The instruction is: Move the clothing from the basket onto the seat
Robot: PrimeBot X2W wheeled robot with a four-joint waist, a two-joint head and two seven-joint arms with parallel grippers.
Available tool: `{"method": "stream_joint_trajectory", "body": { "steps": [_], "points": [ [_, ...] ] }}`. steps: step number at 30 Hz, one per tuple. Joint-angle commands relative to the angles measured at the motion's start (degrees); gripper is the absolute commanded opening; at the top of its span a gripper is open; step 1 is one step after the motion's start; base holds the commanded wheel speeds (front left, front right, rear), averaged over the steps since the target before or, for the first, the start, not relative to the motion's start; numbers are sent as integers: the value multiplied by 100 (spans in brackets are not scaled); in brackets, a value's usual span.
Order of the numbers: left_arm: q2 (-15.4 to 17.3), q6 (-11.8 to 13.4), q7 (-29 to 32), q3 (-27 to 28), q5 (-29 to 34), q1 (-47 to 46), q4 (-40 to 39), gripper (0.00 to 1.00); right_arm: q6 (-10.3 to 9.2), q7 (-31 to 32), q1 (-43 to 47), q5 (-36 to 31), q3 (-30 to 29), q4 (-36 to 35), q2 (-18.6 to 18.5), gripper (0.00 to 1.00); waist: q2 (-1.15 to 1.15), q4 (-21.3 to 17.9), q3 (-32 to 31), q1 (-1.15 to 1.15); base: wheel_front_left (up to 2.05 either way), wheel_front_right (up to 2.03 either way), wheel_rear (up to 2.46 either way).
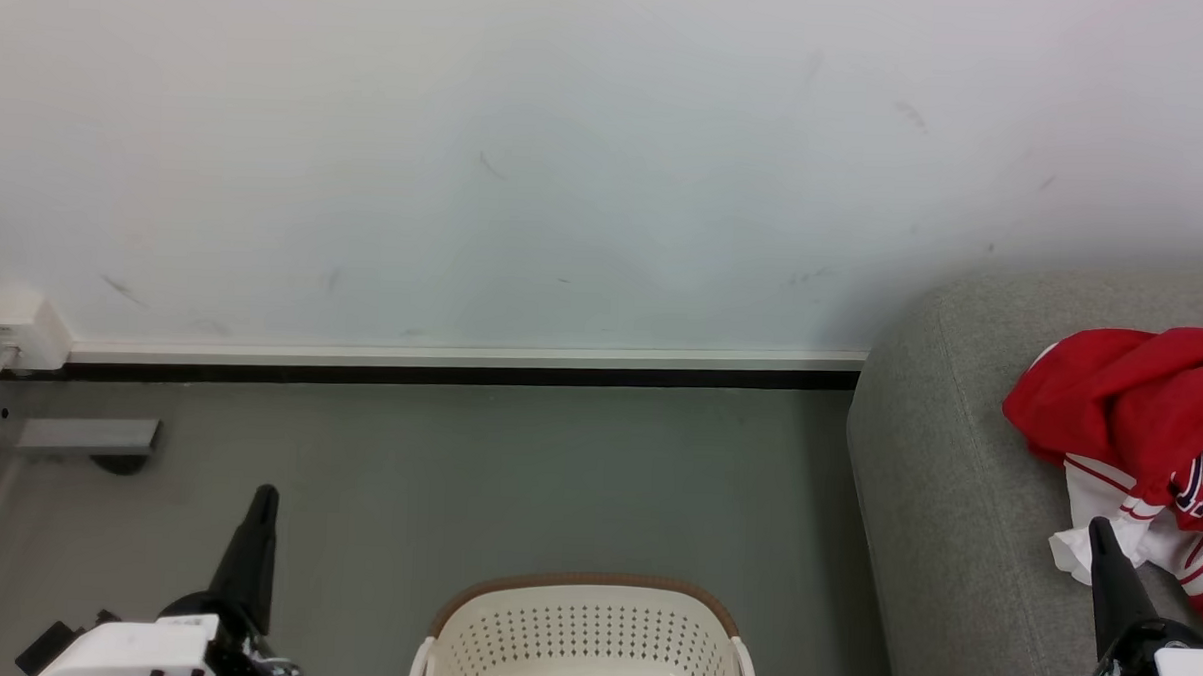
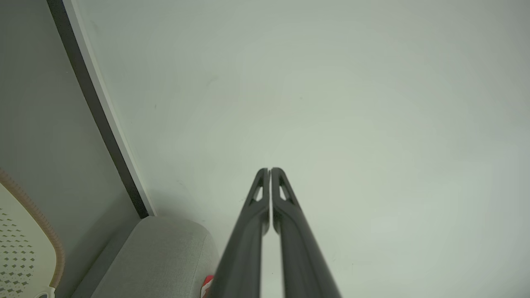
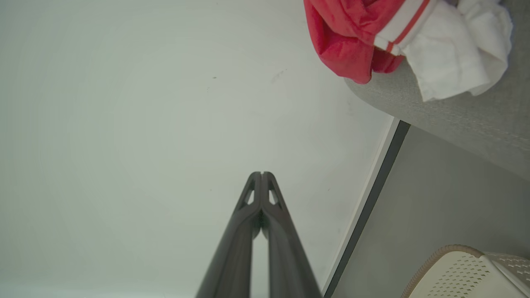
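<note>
A scuffed white wall (image 1: 568,157) is met by a white skirting (image 1: 461,356) above a grey floor (image 1: 517,475); a white box (image 1: 11,329) is seen at nine o'clock

The clothing (image 1: 1129,406), a crumpled red heap with white trim (a dark blue emblem shows on one fold), lies on the light grey seat (image 1: 956,510). The cream perforated basket (image 1: 591,633), brown-rimmed, stands upright on the floor (image 1: 457,473) near the seat, apart from it.
</note>
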Motion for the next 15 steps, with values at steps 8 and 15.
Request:
{"method": "stream_joint_trajectory", "body": {
  "steps": [8,15],
  "points": [
    [11,0,23,15,-75,-38,-9,0,-12,-27,-28,76,9,-26,-69,0,0,0,0,0,0,0,0],
    [11,0,24,15,-75,-38,-9,0,-12,-38,-26,88,19,-27,-77,0,0,0,0,0,0,0,0]
  ]
}}
